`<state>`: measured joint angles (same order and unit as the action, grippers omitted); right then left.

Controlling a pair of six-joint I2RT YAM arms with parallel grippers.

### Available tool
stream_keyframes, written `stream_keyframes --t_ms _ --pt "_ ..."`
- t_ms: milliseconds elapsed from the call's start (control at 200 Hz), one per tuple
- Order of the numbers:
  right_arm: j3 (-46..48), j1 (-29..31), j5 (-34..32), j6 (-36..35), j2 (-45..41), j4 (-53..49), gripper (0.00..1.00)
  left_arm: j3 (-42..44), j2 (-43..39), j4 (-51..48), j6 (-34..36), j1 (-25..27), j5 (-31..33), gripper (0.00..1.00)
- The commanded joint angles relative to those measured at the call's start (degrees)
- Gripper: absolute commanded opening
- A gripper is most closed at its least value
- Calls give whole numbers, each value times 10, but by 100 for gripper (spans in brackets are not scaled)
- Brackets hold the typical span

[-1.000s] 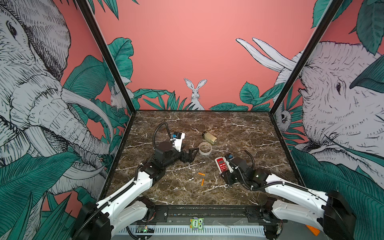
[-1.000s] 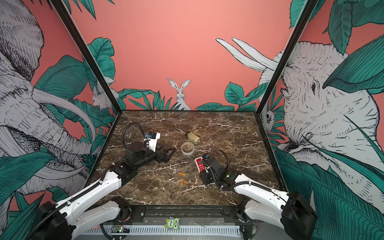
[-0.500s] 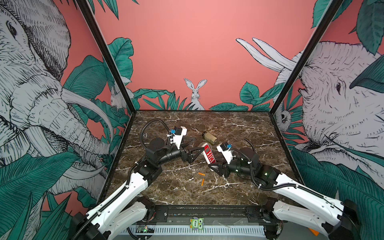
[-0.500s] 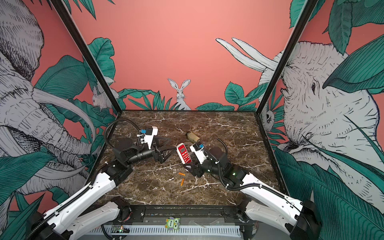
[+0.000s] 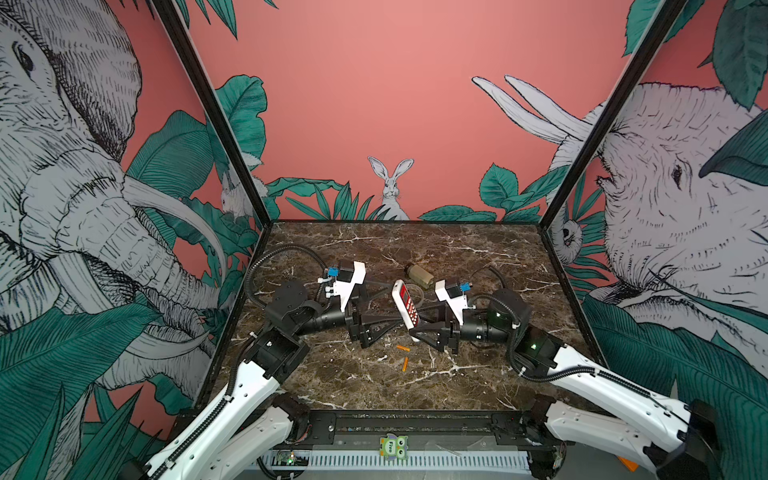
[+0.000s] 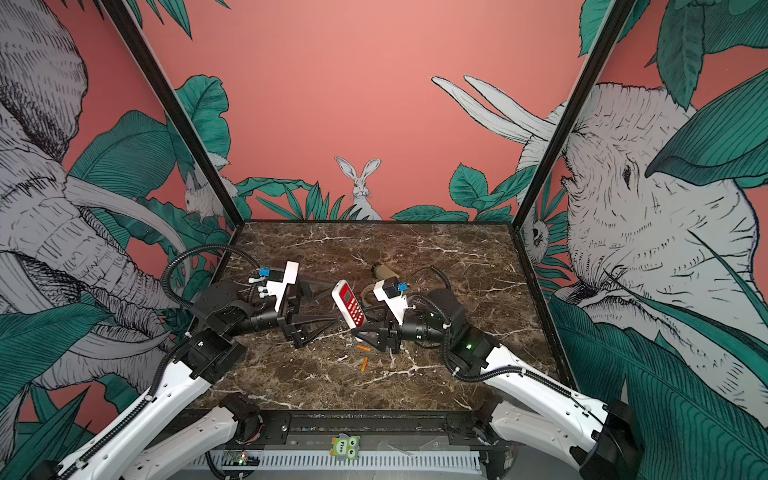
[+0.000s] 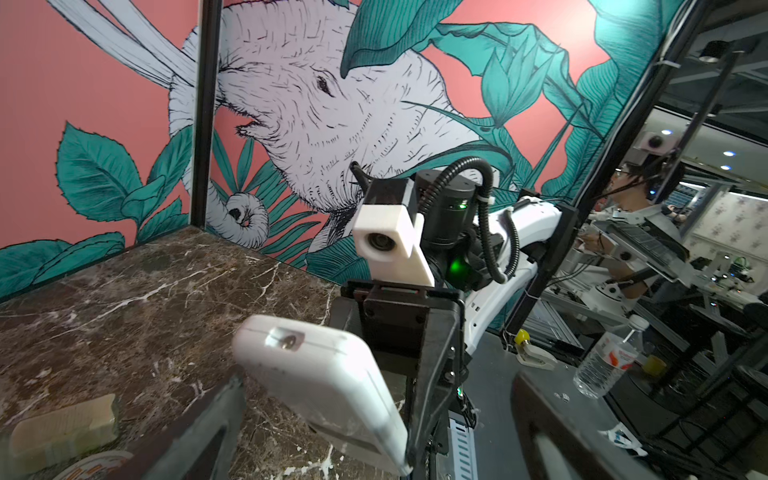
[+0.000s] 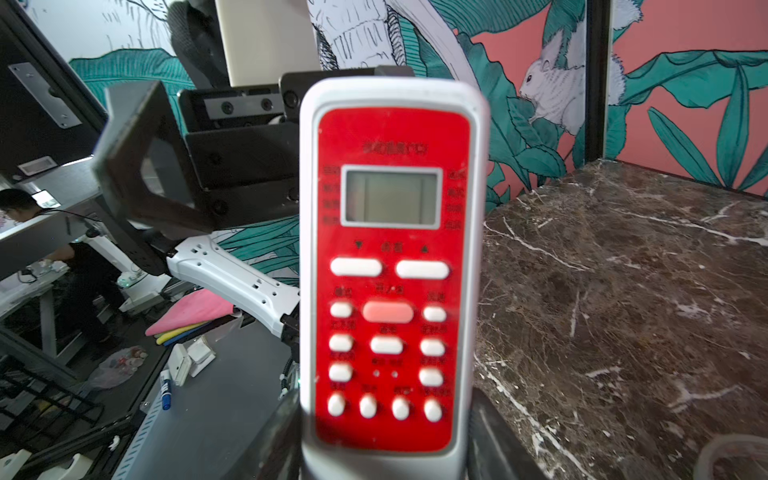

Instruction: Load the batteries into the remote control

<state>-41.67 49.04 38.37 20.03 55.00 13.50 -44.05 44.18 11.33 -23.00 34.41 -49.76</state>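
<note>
White arms (image 5: 249, 390); black joints (image 5: 291, 308), cables (image 5: 291, 247).

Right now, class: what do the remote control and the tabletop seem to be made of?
The remote control: likely moulded plastic, smooth white shell with a seam, glossy red face. The tabletop: looks like dark brown marble by its white veins; could equally be printed laminate.

a robotics lab, set up as a test booth. a brown marble-look worktop (image 5: 457, 257) is boxed in by printed jungle wall panels (image 5: 374, 104) on black frame posts (image 5: 216, 124). two white robot arms (image 5: 232, 399) are mounted on a black rail (image 5: 415, 428) along its front edge. past the open side, the left wrist view shows a person (image 7: 636, 195) at a bench of equipment, ceiling spotlights (image 7: 728, 153) and a water bottle (image 7: 604, 361).
</note>
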Motion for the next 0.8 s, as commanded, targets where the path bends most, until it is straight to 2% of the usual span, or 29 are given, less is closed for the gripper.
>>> stream_keyframes --t_ms 0,240,335,595,795 --pt "-16 3 36 4 4 54 13 -1 7 41 -24 2 -39 100" --pt "-28 4 58 8 24 75 12 -2 21 60 -33 3 -43 98" --pt "-32 5 64 8 35 80 12 -8 27 61 -31 4 -38 94" --pt "-38 7 66 10 42 88 12 -5 55 91 -42 6 -39 61" --pt "-39 6 59 -1 46 79 12 -1 60 108 -50 7 -31 30"
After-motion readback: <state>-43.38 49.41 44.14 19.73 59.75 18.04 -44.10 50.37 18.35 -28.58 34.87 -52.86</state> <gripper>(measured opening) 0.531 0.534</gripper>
